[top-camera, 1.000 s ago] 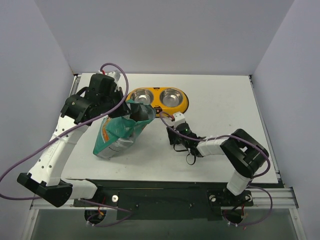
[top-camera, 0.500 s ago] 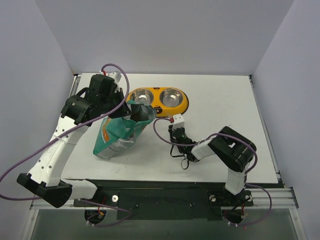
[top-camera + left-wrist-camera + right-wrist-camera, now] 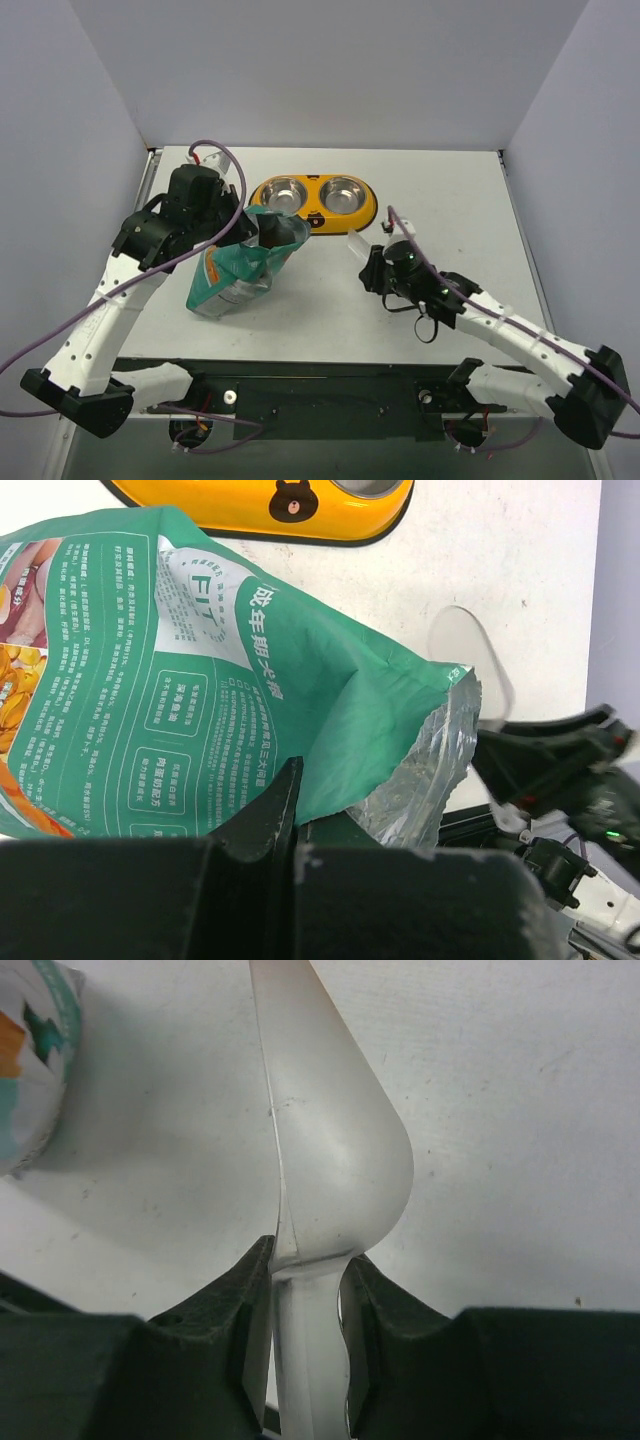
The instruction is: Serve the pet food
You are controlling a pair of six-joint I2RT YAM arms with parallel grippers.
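— Right gripper point(image 3: 308, 1256): jaws pinched close on the handle of a clear plastic scoop point(image 3: 330, 1150), its bowl pointing away over the desk point(image 3: 500, 1080). Scoop looks empty.
— And the left gripper point(image 3: 288, 805)?
— Closed tight on the top edge of the teal bag point(image 3: 200, 680), holding the foil-lined mouth point(image 3: 430, 770) up and tilted toward the scoop.
— Where is the pet food?
— None visible. Both steel bowls point(image 3: 285, 191) of the yellow feeder point(image 3: 372, 208) look bare. By judgement the kibble sits down inside the bag, out of sight.
— How will it handle?
— Likely light, loose, free-running; pellets roll and spill off a tilted scoop. No use pinching it. Take it with the scoop, pushed in through the mouth, then carried level. Bag is soft film, so the mouth may fold shut if the left grip slackens.
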